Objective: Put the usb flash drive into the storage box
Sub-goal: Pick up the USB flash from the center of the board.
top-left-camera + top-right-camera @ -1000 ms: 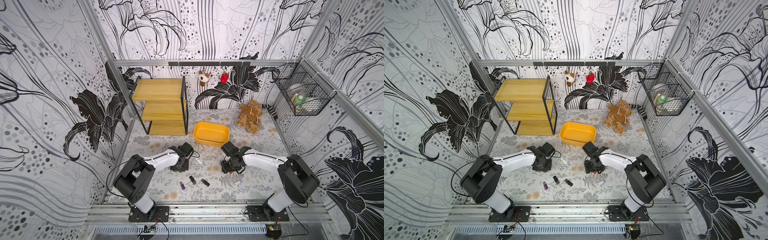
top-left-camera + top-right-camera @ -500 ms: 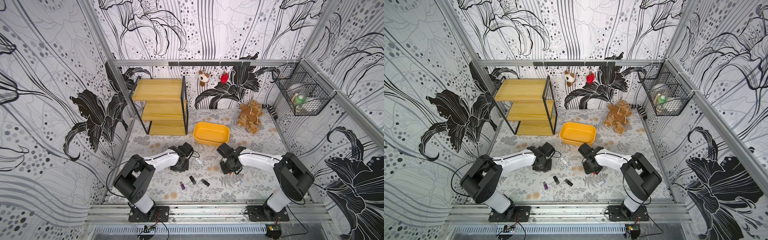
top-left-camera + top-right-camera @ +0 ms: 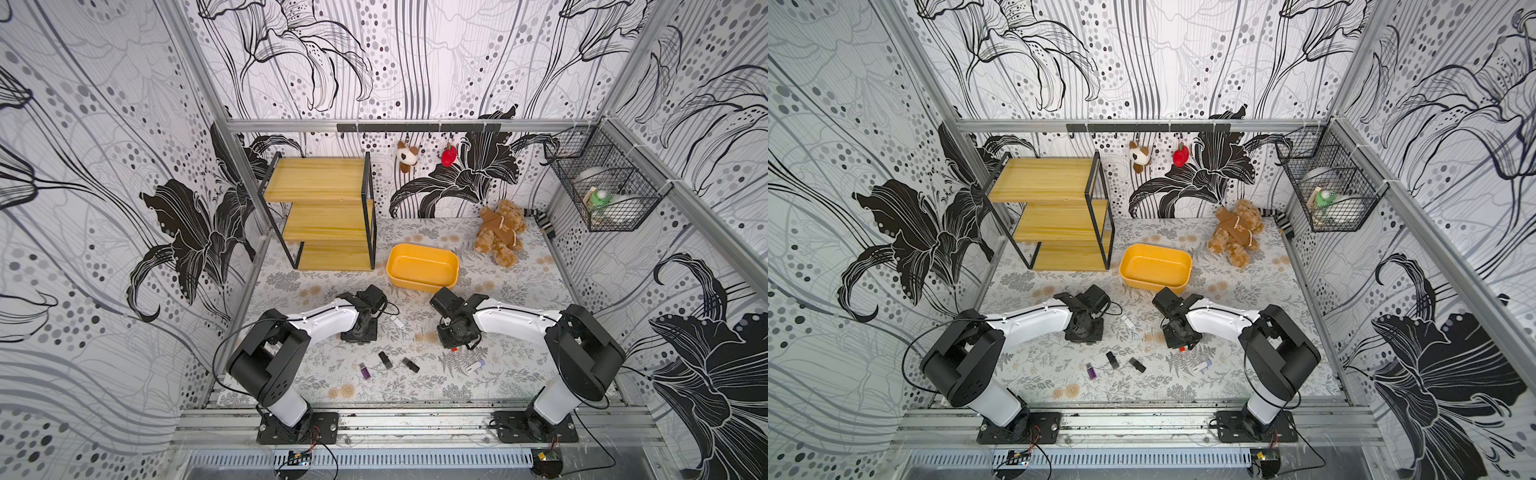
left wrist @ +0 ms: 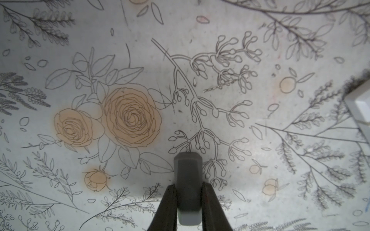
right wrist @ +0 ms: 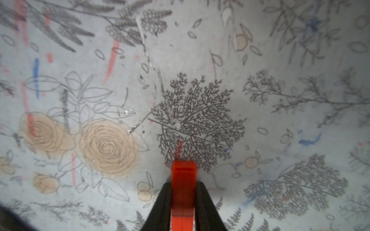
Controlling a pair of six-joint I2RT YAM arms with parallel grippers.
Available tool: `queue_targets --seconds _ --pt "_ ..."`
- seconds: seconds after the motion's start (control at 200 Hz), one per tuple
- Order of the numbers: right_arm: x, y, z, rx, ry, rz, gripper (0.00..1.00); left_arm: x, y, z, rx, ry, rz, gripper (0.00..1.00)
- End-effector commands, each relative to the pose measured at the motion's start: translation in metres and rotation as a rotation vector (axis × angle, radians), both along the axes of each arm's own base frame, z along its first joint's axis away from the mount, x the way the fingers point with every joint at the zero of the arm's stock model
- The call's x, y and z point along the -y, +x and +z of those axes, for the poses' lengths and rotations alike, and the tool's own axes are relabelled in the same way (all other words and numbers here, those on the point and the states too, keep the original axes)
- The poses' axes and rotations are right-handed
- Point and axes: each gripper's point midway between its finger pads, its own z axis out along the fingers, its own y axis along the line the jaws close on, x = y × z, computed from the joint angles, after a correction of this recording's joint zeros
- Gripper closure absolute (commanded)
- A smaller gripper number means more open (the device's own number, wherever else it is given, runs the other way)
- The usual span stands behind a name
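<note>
Yellow-orange plastic identifies the storage box (image 3: 422, 270), shown in both top views standing on the patterned desk (image 3: 511, 299) between a wooden shelf rack (image 3: 328, 216) and a teddy bear (image 3: 500, 230). In front of the box, and apart from it, the left tool (image 3: 358, 334) and the right tool (image 3: 454, 344) are directed down at the desk. A white drive (image 3: 397, 322) is seen lying between them, and a purple drive (image 3: 365, 371) nearer the desk's front edge. In the left wrist view, the left tool (image 4: 189, 186) is shown closed upon a grey usb flash drive (image 4: 188, 170), gripped by its long sides. In the right wrist view, the right tool (image 5: 183, 186) is likewise closed upon a red usb flash drive (image 5: 183, 172), its free end projecting beyond the fingertips. Whether either drive is touching the desk cannot be told.
</note>
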Motion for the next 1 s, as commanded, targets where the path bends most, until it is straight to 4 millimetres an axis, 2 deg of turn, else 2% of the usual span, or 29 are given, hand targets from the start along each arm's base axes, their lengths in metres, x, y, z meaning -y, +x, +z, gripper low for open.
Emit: queue_targets --seconds 0.0,0.08,0.17,0.27,0.466,0.566,0.686,0.871,0.886,0.996 --pt "0.024 -0.030 -0.028 -0.125 -0.103 -0.002 0.87 -0.002 -0.001 -0.008 -0.008 0.021 0.000 1.00" --pt "0.024 -0.031 -0.028 -0.126 -0.101 -0.007 1.00 -0.001 0.000 -0.007 -0.004 0.018 -0.001 1.00" --pt "0.022 -0.029 -0.025 -0.114 -0.090 -0.016 1.00 -0.001 0.001 -0.004 0.002 0.014 -0.003 1.00" --pt "0.015 -0.024 -0.012 -0.092 -0.056 -0.029 1.00 0.000 0.003 0.001 0.016 0.010 -0.003 1.00" --pt "-0.006 -0.001 0.054 0.026 0.068 -0.070 1.00 0.001 0.010 0.019 0.043 0.009 -0.006 1.00" --pt "-0.011 0.016 0.088 0.092 0.076 -0.077 1.00 0.003 0.015 0.030 0.052 0.006 -0.012 1.00" --pt "-0.014 0.043 0.119 0.159 0.088 -0.092 1.00 0.004 0.023 0.043 0.067 0.001 -0.013 1.00" --pt "-0.014 0.102 0.149 0.234 0.123 -0.123 1.00 0.004 0.037 0.067 0.096 -0.007 -0.012 1.00" --pt "-0.014 0.107 0.143 0.224 0.112 -0.126 1.00 0.004 0.038 0.068 0.098 -0.009 -0.011 1.00" --pt "-0.017 0.144 0.140 0.236 0.112 -0.132 1.00 0.006 0.049 0.082 0.117 -0.015 -0.014 1.00"
